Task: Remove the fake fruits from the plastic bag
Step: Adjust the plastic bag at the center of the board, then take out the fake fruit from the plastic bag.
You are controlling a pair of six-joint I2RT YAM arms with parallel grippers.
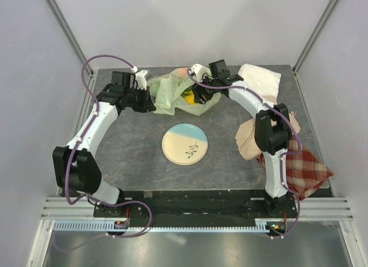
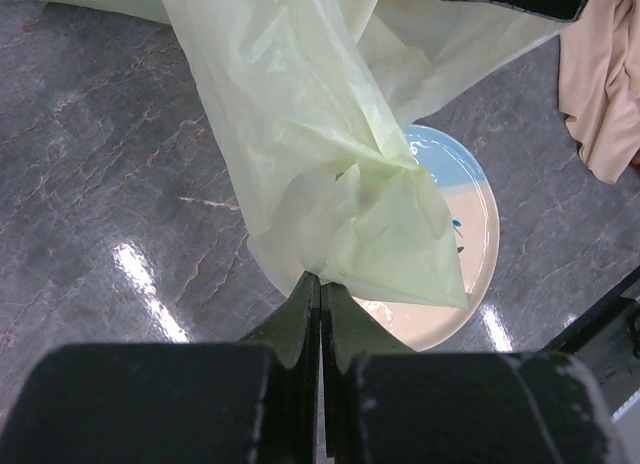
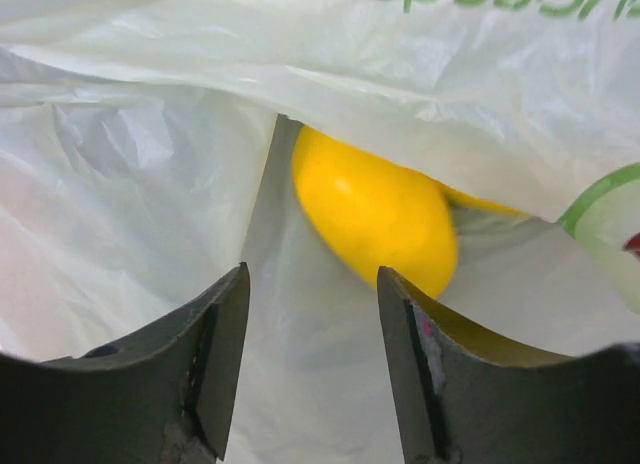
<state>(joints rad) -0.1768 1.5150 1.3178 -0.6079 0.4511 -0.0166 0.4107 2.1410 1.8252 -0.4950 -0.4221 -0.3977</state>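
Pale-green plastic bag [image 1: 167, 91] sits at the far middle of the table. Starting from the left: the left gripper [image 2: 320, 287] has its jaws pressed together on a bunched flap of the bag film, pulling that side out. The plate [image 2: 485, 199] shows underneath the flap, nearer the arms than the bag. Over on the right, the right gripper [image 3: 312, 279] is nosed into the bag mouth, jaws apart, with nothing between them but film. A yellow fruit [image 3: 375, 214] lies just ahead, a bit toward its right finger, with its long axis slanting from upper left to lower right in the wrist view. So I'd say the right arm is the one to grab it: ease forward and slightly right, and watch that a fold of bag doesn't get pinched too.
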